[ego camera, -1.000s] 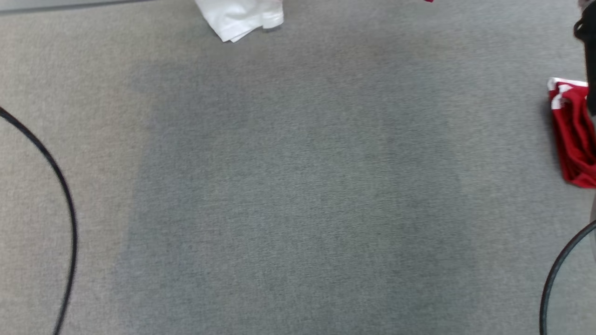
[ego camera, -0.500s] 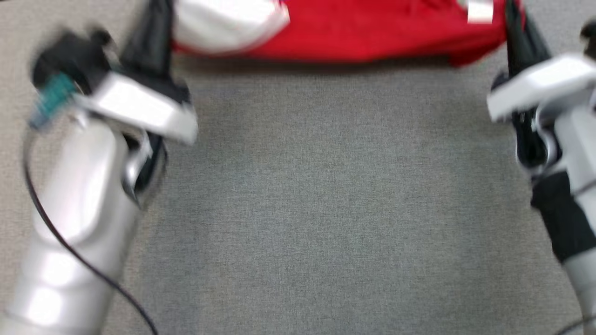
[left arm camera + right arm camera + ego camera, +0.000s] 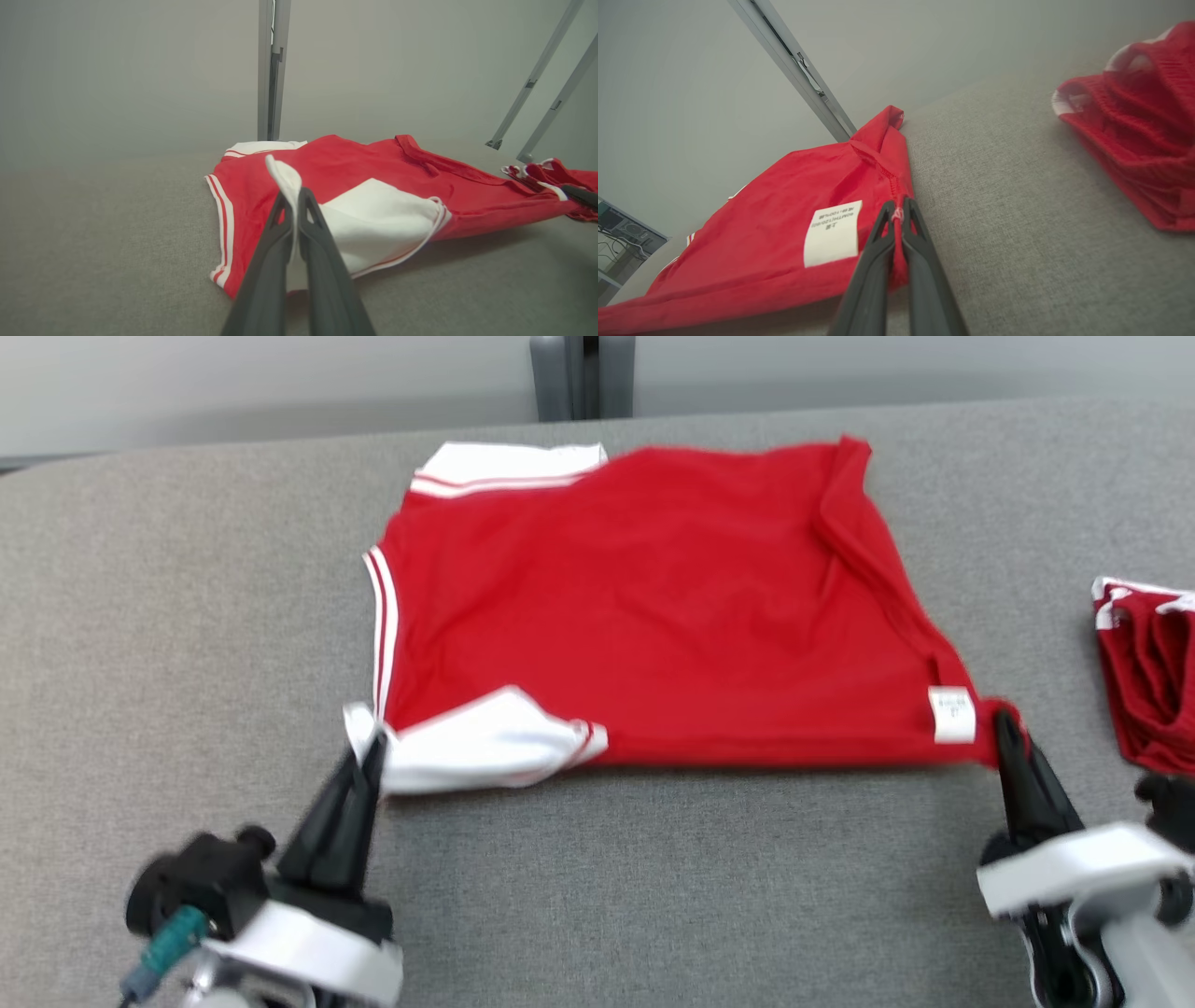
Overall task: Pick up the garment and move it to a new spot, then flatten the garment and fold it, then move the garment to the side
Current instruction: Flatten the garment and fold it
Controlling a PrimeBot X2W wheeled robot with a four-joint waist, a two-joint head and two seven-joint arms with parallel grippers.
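Garment (image 3: 653,616) lies spread on the grey surface (image 3: 187,616). Left gripper (image 3: 372,747) is clamped on its white corner, right gripper (image 3: 1005,722) on its red hem corner. I want equal, low tension to flatten it.

spread garment (image 3: 653,616): 1 | bunched garment (image 3: 1153,681): 1 | end effectors (image 3: 372,745) (image 3: 1005,721): 2

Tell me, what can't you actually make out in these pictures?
Head view: the second red garment is cut off by the right edge and bunched up, so its kind is unclear.
Right wrist view: the label on the red shirt has print too small to read.
Wrist views: the cloth pinched in the left pincer and right pincer is hidden between the shut jaws.
Head view: the grey post is cut off by the top edge.
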